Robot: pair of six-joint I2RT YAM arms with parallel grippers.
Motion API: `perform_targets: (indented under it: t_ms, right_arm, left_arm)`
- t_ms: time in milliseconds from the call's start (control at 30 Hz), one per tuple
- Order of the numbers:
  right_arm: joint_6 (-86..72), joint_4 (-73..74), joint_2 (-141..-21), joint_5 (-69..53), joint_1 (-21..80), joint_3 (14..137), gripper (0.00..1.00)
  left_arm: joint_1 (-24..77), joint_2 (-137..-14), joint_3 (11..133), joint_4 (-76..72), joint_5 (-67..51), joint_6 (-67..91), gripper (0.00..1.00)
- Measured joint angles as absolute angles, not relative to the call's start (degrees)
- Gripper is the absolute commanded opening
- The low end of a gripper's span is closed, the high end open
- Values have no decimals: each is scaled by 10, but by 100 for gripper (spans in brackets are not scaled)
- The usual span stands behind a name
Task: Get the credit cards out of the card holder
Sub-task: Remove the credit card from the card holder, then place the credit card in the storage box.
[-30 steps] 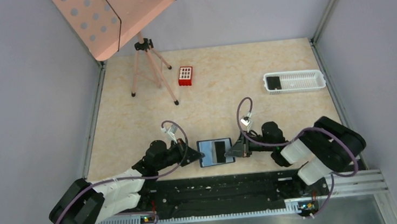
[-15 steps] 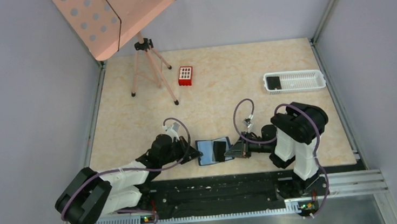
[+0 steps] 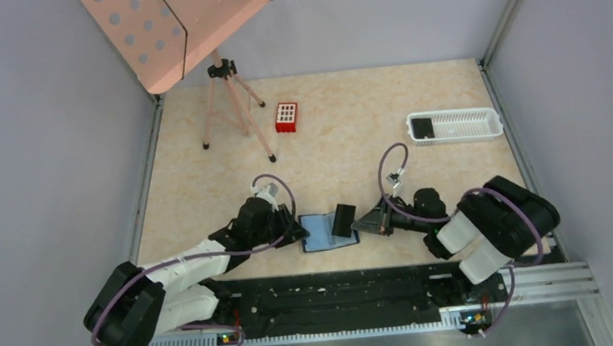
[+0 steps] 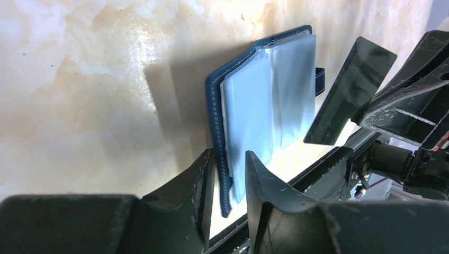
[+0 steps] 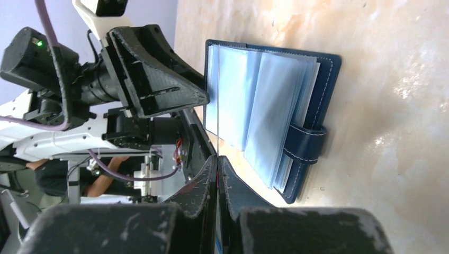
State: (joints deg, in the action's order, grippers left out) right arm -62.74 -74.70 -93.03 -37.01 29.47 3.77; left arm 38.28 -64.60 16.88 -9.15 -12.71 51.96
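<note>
The blue card holder point(image 3: 322, 233) lies open on the table near the front edge, its pale sleeves up. My left gripper point(image 3: 299, 230) is opening at its left edge; the cover edge and sleeves sit between the jaws in the left wrist view point(image 4: 229, 156). My right gripper point(image 3: 363, 221) is shut on a dark credit card point(image 3: 342, 218), held tilted up just above the holder's right half and free of the sleeves. The card shows beside the holder point(image 4: 265, 100) in the left wrist view point(image 4: 349, 92) and edge-on in the right wrist view point(image 5: 217, 106). Another dark card point(image 3: 422, 128) lies in the white tray.
A white slotted tray point(image 3: 466, 125) stands at the back right. A small red box point(image 3: 286, 117) and a pink music stand on a tripod point(image 3: 230, 104) stand at the back left. Grey walls close in both sides.
The right gripper has drawn the dark card out of the holder and raised it. The holder, half folded a moment ago, lies flatter, and the right arm has swung back to the right.
</note>
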Motion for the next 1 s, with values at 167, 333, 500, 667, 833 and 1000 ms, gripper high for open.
perform_targets:
  t_ms: [167,333,500,667,833,1000]
  right_arm:
    - [-592,-566,-807,-339,295,61,0]
    - [-555,-413,-697,-311,294,87,0]
    - [-542,-325,-631,-295,294,103,0]
    - [-554,-283,-608,-294,295,103,0]
    - [-574,-262,-588,-298,295,103,0]
    - [-597,-258,-578,-306,307,107,0]
  left_arm:
    - [383,-628,207,-19,-114,486,60]
    - [383,-597,232,23,-107,455,61]
    - [383,-558,256,63,-100,419,57]
    - [390,-531,278,88,-93,375,52]
    - [465,-493,294,98,-35,283,52]
    - [607,-475,296,64,48,149,52]
